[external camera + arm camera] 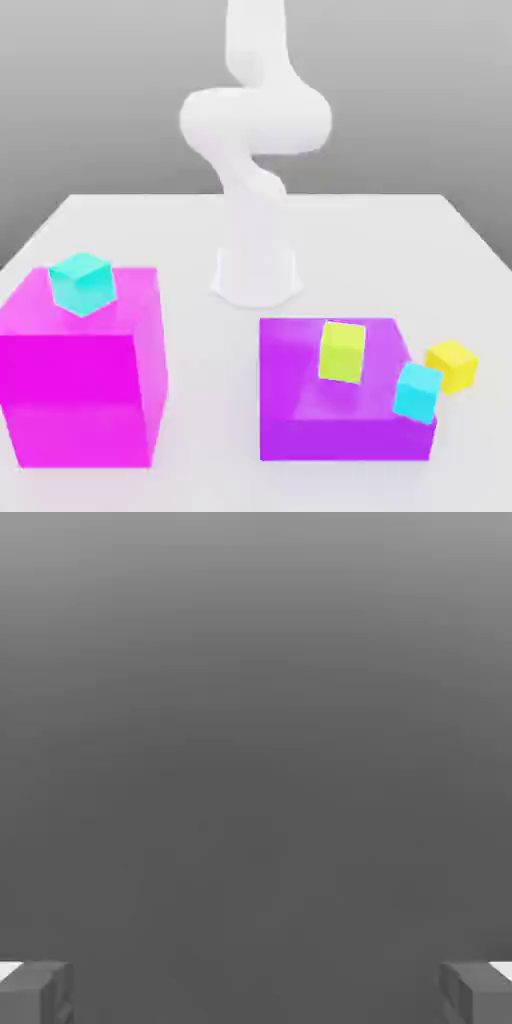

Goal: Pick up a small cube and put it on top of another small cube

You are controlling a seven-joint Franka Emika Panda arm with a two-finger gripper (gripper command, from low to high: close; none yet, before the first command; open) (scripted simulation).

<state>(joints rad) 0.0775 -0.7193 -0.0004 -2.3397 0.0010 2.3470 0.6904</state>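
The small bright yellow cube [452,366] rests on the white table just past the purple block's far corner, at the exterior view's right. A cyan cube [417,392] sits right in front of it, on top of the purple block's near right corner. A second cyan cube [81,282] lies on top of the magenta block. In the hand view my gripper [256,997] is open, its two grey fingertips [35,994] far apart with nothing between them and only plain grey background ahead.
A large magenta block [80,390] stands at the exterior view's left and a lower purple block [340,425] at the right, with a lime cube [342,351] on it. The white arm base [256,272] rises mid-table behind them.
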